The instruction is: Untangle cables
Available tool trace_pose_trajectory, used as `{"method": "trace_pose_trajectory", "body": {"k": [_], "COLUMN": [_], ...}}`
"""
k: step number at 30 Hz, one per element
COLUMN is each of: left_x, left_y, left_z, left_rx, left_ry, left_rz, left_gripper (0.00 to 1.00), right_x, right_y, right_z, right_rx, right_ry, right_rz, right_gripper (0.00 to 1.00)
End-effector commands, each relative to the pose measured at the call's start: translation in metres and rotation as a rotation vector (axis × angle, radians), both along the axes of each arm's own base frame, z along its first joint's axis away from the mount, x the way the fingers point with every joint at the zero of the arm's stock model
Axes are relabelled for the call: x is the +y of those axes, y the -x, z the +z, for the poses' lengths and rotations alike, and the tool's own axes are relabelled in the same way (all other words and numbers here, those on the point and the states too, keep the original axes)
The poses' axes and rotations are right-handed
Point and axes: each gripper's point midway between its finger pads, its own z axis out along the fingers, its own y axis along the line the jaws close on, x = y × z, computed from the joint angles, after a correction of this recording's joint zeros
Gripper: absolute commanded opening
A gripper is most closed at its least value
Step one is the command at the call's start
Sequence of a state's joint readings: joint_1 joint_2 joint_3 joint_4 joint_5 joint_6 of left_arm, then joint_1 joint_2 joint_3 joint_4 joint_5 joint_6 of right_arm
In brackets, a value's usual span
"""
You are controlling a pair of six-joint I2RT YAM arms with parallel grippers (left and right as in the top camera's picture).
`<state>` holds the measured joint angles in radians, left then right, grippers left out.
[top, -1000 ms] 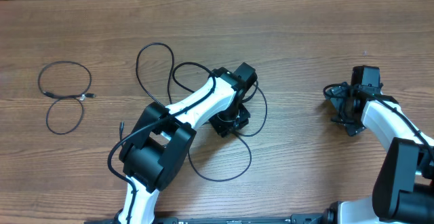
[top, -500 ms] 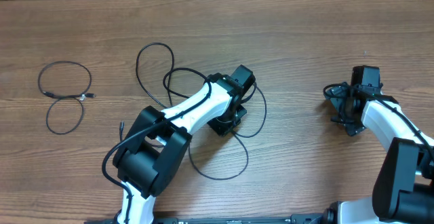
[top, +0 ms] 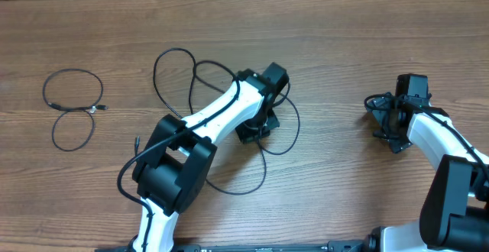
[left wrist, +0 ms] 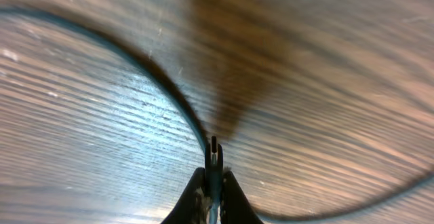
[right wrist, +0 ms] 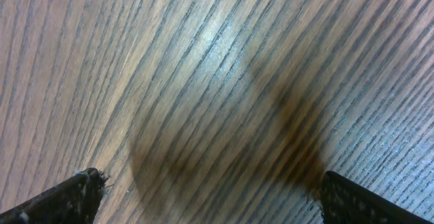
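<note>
A tangle of thin black cables (top: 174,53) loops across the middle of the wooden table, with one wide loop (top: 256,183) toward the front. My left gripper (top: 255,127) sits over this tangle, shut on one cable. In the left wrist view the jaws (left wrist: 213,182) pinch that cable partway along its length just above the table, and the cord curves away to the upper left. A separate cable (top: 72,103) with a silver tip (top: 95,109) lies coiled at the far left. My right gripper (top: 387,126) stands open over bare wood, its fingertips (right wrist: 71,195) wide apart with nothing between them.
The left arm (top: 221,114) reaches diagonally over part of the tangle and hides some loops. A thicker black cord (top: 376,101) belongs to the right arm's wrist. Bare table (top: 336,46) lies between the two arms and along the far side.
My left gripper has shut on the cable and shifted slightly away from me. The front loop has been dragged and changed shape. The right arm has not moved.
</note>
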<state>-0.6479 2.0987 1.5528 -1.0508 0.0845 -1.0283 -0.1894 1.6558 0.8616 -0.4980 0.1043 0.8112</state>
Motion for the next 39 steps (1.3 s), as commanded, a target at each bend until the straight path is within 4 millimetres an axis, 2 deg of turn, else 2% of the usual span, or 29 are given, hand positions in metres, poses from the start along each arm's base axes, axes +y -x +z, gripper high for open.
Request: {"method": "trace_pose_trajectory", "body": {"k": [1,4,7,11,15,17,22,28,29,31,33,34,37,39], "left_x": [0.0,-0.005,-0.007,0.003,0.023,0.041,0.062,0.067,0.067,0.066,0.062,0.059,0.046,0.044], "left_y": [-0.028,-0.036,-0.038,-0.035,-0.033,-0.033,-0.028,-0.035,-0.035,-0.035,-0.036,-0.034,-0.022,-0.019], "left_z": [0.037,0.057,0.064,0.06,0.049,0.041,0.029,0.022,0.022,0.022,0.018,0.017,0.012,0.009], "left_rx": [-0.132,-0.187,-0.201,-0.183,-0.193,-0.209,-0.202,-0.195,-0.194,-0.199,-0.198,-0.184,-0.117,-0.116], "left_ry": [-0.037,-0.009,0.001,-0.04,-0.138,-0.212,-0.275,-0.239,-0.237,-0.237,-0.214,-0.198,-0.137,-0.141], "left_rz": [-0.136,-0.222,-0.237,-0.193,-0.002,0.12,0.267,0.323,0.325,0.338,0.342,0.343,0.338,0.328], "left_gripper": [0.04,0.04,0.04,0.04,0.04,0.05,0.12,0.12,0.14,0.25,0.48,0.52,0.47,0.47], "right_x": [-0.002,-0.002,-0.002,-0.002,-0.002,-0.002,-0.002,-0.002,-0.002,-0.002,-0.002,-0.002,-0.002,-0.002], "right_y": [-0.001,-0.001,-0.001,-0.001,-0.001,-0.001,-0.001,-0.001,-0.001,-0.001,-0.001,-0.001,-0.001,-0.001], "right_z": [0.005,0.005,0.005,0.005,0.005,0.005,0.005,0.005,0.005,0.005,0.005,0.005,0.005,0.005], "right_rx": [-0.015,-0.015,-0.015,-0.015,-0.015,-0.015,-0.015,-0.015,-0.015,-0.015,-0.015,-0.015,-0.015,-0.015], "right_ry": [0.012,0.012,0.012,0.012,0.012,0.012,0.012,0.012,0.012,0.012,0.012,0.012,0.012,0.012], "right_rz": [0.004,0.004,0.004,0.004,0.004,0.004,0.004,0.004,0.004,0.004,0.003,0.004,0.004,0.004], "right_gripper": [1.0,1.0,1.0,1.0,1.0,1.0,1.0,1.0,1.0,1.0,1.0,1.0,1.0,1.0]}}
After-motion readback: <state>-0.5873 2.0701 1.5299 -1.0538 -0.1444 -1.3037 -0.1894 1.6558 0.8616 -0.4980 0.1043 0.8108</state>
